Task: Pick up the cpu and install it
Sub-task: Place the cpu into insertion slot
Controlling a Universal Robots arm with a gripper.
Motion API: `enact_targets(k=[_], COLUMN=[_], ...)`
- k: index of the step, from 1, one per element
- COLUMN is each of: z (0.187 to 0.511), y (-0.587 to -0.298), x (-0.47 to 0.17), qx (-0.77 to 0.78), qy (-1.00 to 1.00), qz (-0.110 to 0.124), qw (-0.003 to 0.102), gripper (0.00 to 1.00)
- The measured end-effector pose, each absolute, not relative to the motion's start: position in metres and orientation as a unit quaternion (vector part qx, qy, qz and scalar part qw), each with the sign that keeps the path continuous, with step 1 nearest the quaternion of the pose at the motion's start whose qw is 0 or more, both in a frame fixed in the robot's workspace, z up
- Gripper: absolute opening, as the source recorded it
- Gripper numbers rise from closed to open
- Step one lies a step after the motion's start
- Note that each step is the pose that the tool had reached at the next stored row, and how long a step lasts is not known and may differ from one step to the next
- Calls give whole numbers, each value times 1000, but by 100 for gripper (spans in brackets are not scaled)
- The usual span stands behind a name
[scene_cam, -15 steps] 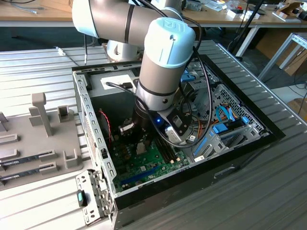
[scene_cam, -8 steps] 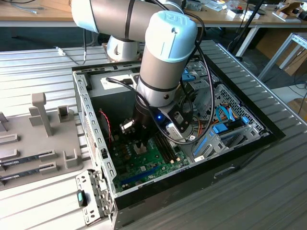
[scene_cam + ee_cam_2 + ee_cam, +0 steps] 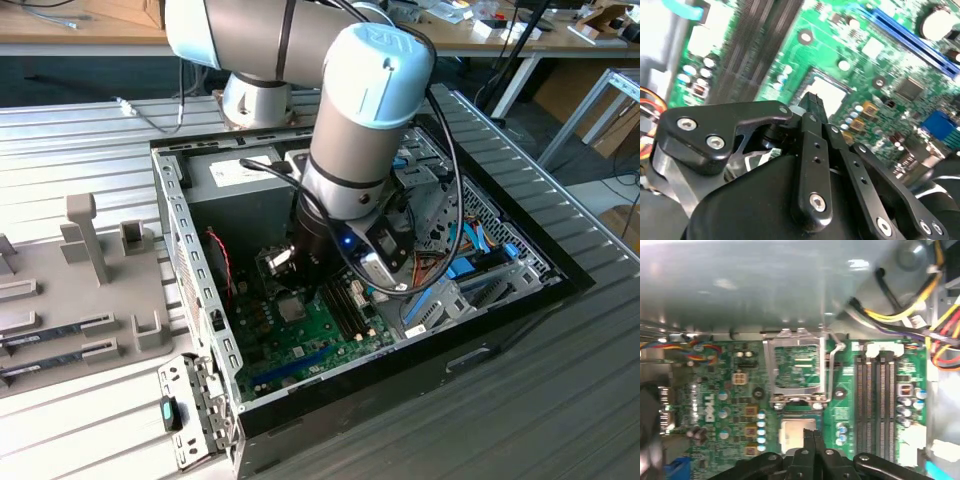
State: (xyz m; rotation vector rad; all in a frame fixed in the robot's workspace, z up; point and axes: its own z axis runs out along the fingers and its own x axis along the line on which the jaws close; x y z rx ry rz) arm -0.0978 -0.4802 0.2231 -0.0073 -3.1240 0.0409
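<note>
Below me lies the green motherboard (image 3: 715, 390), its empty memory slots (image 3: 875, 395) running at three o'clock of the open socket frame (image 3: 797, 372) in the first wrist view. A bundle of yellow and red wires (image 3: 920, 315) (loosely looped) hangs at two o'clock of that frame. In the exterior view I see the open computer case (image 3: 190, 270), and at its nine o'clock a grey tray (image 3: 70, 290).

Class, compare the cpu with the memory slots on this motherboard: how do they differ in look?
The cpu is a silvery square; the memory slots are long, narrow and dark. The cpu is single; the memory slots run side by side in parallel. Both sit on the green motherboard.
</note>
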Motion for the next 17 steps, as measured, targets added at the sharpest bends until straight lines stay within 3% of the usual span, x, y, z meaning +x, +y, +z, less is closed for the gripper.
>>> enact_targets(k=[7,17], z=[238,244], y=[-478,-478], x=[-55,-47], qx=[-2,-2], qy=[-1000,-1000], qz=[4,0], qw=[11,12], gripper=[11,11])
